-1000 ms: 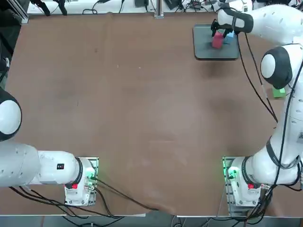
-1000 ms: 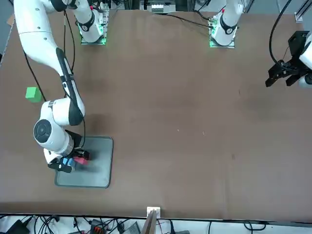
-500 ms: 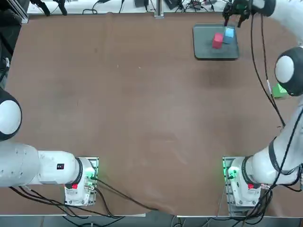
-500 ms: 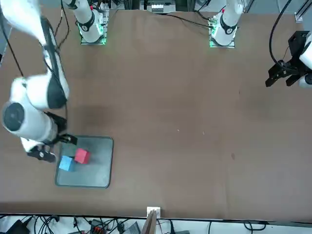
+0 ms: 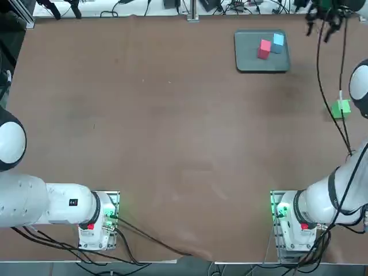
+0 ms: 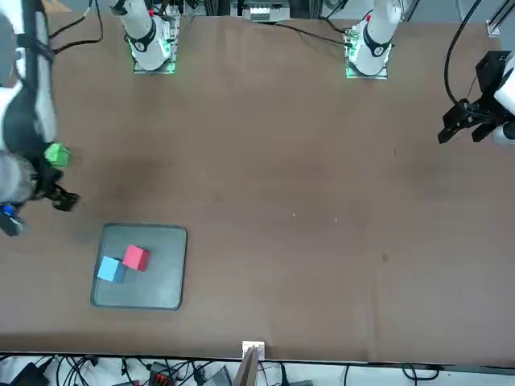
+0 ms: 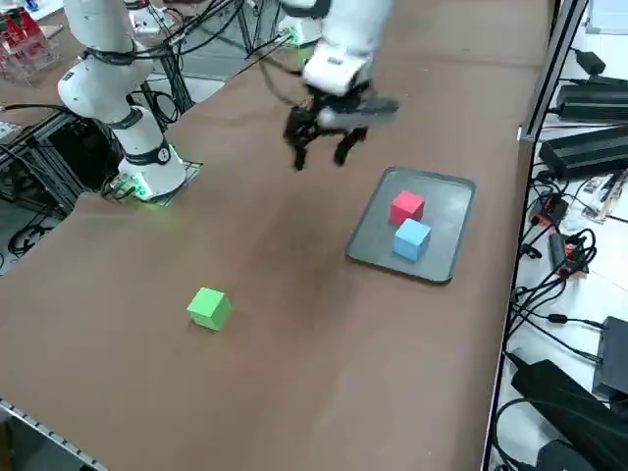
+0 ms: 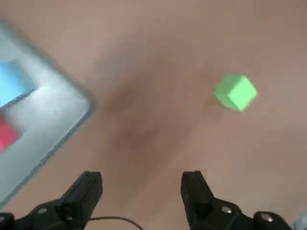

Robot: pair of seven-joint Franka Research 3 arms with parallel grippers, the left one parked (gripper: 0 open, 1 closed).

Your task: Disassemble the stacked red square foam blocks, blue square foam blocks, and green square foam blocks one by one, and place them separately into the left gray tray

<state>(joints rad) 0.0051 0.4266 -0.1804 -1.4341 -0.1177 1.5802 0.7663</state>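
The gray tray (image 5: 253,64) holds the red block (image 5: 264,48) and the blue block (image 5: 278,41), lying side by side and apart; both also show on the tray (image 7: 446,183) as red block (image 7: 406,207) and blue block (image 7: 412,238). The green block (image 5: 343,108) sits alone on the brown table, well off the tray, also seen as the green block (image 7: 209,307) and green block (image 8: 235,92). My right gripper (image 7: 322,149) hangs open and empty above the table, beside the tray, between it and the green block. Its fingers (image 8: 196,191) hold nothing.
The brown table stretches wide to the tray's other side. Cables and black boxes (image 7: 589,147) lie past the table's edge by the tray. The arm bases (image 5: 290,215) stand at the near edge.
My right gripper has lifted off the tray, leaving the blue block beside the red one, and has swung away over the table toward the green block.
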